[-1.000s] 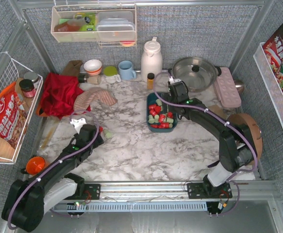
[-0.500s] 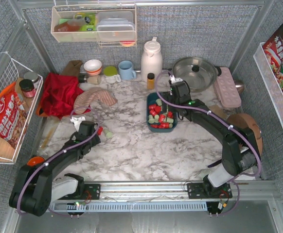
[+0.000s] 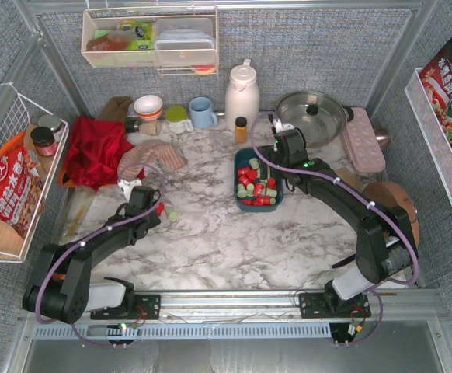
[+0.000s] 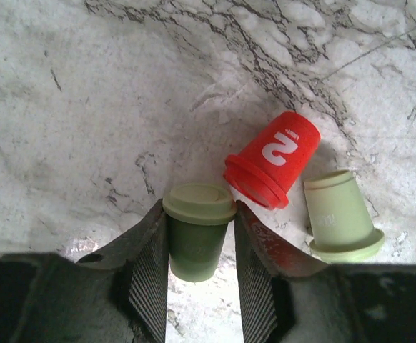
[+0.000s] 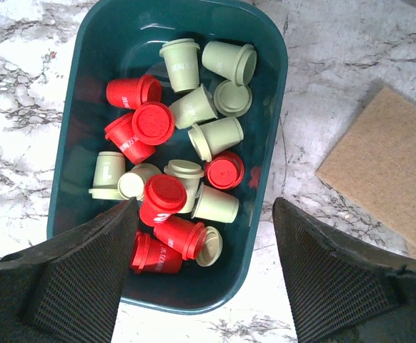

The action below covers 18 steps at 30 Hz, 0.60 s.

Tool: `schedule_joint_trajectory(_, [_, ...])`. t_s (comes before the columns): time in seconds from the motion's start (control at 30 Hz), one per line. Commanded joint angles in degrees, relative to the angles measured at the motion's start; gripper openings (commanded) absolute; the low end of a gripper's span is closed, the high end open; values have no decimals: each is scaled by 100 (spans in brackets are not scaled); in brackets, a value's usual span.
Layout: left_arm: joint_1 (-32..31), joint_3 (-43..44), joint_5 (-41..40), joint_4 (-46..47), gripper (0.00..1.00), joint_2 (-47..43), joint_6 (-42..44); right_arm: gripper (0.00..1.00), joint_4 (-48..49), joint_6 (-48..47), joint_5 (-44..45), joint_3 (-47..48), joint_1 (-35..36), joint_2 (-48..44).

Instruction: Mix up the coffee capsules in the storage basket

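Our left gripper [image 4: 199,211] is closed narrow on a pale green capsule [image 4: 194,246], its fingers [image 4: 151,271] pressing both sides under the rim, low over the table [image 3: 234,233]; just beside it lie a red capsule [image 4: 272,161] on its side and a second green capsule [image 4: 340,214] standing on its wide end, the two touching or nearly so; that makes three pods outside the tub. A striped cloth [image 3: 152,159] lies close behind this gripper, and a red cloth [image 3: 94,151] lies further left.

Our right gripper [image 5: 204,204] hangs wide open and holding nothing above the far right part of the storage basket [image 5: 93,64]; inside, the coffee capsules [image 5: 194,143] lie jumbled. We count seven red and ten pale green, though some overlap and more may be hidden under the fingers. The far left corner of the tub floor is bare.

The storage basket sits toward the back of the table, right of centre; a tan mat [image 5: 387,164] lies near its right wall, apart from it; a white jug [image 3: 241,92] and a small bottle [image 3: 241,128] stand close behind it. Between the left gripper and the basket's left wall runs a broad stretch of open marble, which also reaches the near edge.
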Motion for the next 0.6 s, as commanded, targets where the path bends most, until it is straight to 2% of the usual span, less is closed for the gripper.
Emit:
schedule_joint_trajectory(0.0, [4, -35, 377, -304, 36, -160, -10, 80, -8, 51, -78, 71, 3, 19])
schedule_joint_trajectory(0.17, [-13, -38, 801, -123, 37, -894, 95, 80, -57, 123, -241, 76, 3, -111])
schedule_joint_trajectory(0.37, [-240, -381, 1666, 1015, 37, -2222, 573, 80, -263, 220, -981, 186, 37, -338])
schedule_joint_trajectory(0.57, [-1220, -827, 2082, 2636, 36, -2819, 1339, 80, -420, 377, -1934, 298, 206, -527])
